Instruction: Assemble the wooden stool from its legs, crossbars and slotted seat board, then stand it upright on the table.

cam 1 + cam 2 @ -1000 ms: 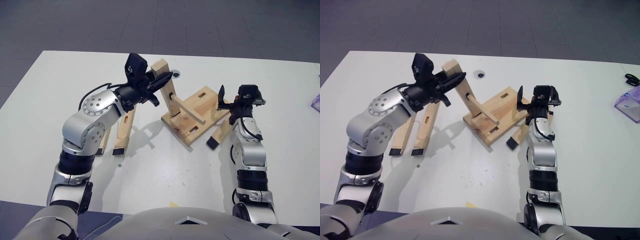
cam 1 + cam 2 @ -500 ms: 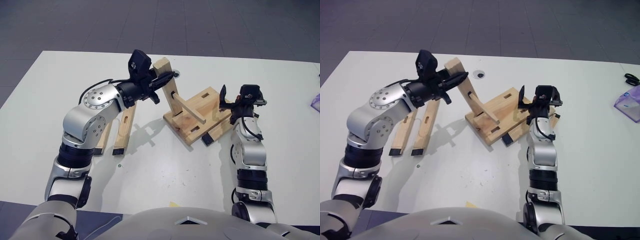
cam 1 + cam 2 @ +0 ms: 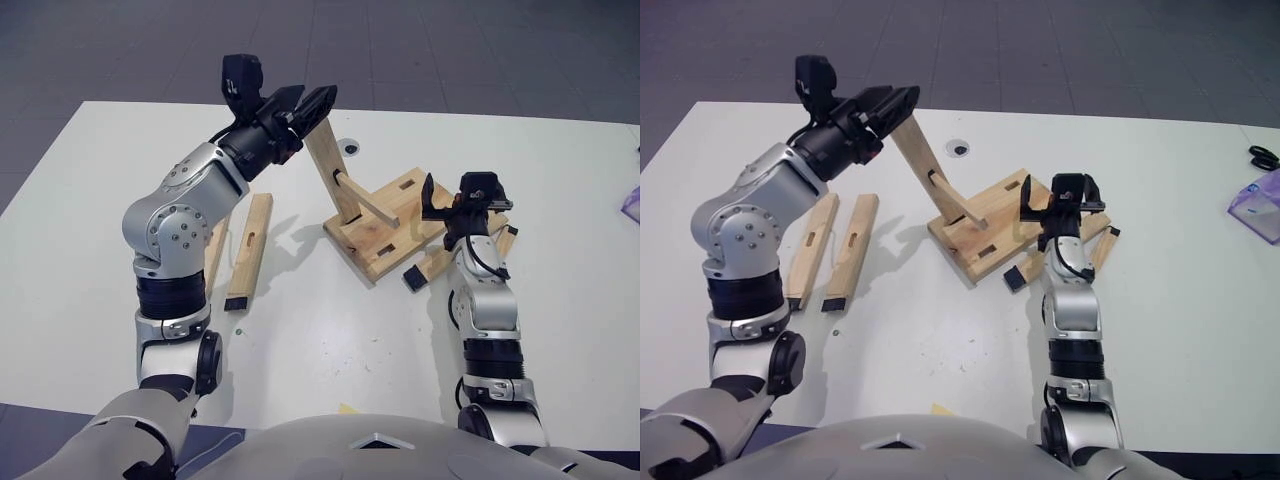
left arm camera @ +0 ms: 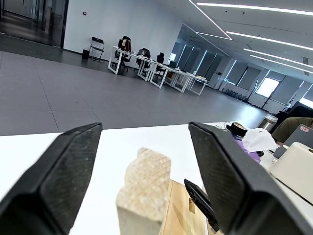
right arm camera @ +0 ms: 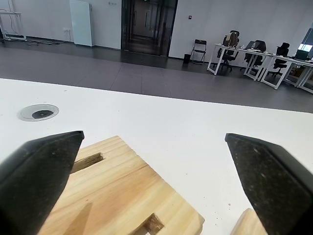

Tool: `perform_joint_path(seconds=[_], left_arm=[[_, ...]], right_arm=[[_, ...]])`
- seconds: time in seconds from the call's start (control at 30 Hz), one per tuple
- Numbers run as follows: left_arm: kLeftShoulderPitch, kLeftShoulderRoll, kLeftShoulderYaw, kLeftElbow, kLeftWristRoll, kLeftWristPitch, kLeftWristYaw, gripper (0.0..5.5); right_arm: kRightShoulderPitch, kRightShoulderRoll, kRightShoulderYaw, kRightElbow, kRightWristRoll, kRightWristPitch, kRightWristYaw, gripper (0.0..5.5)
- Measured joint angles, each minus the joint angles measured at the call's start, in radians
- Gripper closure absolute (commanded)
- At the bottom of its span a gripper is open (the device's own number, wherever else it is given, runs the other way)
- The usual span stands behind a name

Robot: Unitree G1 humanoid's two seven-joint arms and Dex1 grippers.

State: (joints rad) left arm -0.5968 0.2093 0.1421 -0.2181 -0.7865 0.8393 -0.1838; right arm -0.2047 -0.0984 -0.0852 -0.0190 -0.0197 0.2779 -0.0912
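My L gripper (image 3: 305,100): jaws wide open, straddling top of tilted pale wooden leg (image 3: 330,165), no grip. My R gripper (image 3: 458,205): wide open over pale slotted wooden seat board (image 3: 385,240), mid white tabletop (image 3: 300,340).

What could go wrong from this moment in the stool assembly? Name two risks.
1. The left pincer is open astride the top of the leaning leg; a knock could tip it out of the seat board.
2. The right pincer is open over the seat board, not gripping, so it might slide if the leg is pushed.
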Motion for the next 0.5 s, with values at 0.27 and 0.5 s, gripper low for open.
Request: perform_joint_path(seconds=[0.27,0.5], left_arm=[[-0.203,0.021,0.121,0.169,0.003,-0.084,-0.004,0.19],[-0.322,-0.044,0.076,0.358,0.054,-0.185,-0.055,0.12]], right_arm=[[0.005,-0.002,0.011,0.012,-0.017,-0.003,0.003,0.1],[0.004,-0.001,0.015,0.014,-0.019,-0.004,0.007,0.1]])
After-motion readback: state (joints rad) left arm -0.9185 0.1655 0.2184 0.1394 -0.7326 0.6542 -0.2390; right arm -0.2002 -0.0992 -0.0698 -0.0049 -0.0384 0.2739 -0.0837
